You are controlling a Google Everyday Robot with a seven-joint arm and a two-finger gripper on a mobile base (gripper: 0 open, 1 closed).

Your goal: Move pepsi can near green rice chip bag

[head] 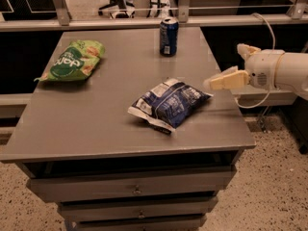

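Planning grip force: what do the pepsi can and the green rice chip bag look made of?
The pepsi can: likely thin metal, glossy blue print, silvery top. The green rice chip bag: seemingly thin plastic film, crinkled, shiny. The gripper hangs open beside the table, empty.

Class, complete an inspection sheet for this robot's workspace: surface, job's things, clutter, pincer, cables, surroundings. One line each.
Surface: grey table top above drawers.
Job's things: pepsi can upright at the far edge; green rice chip bag lying flat at far left, well apart from the can.
Clutter: blue-and-white snack bag lying right of centre.
Pincer: pincer open, empty, off the table's right edge.
Cables: pale cable looping by the arm.
Surroundings: speckled floor; metal rail behind.
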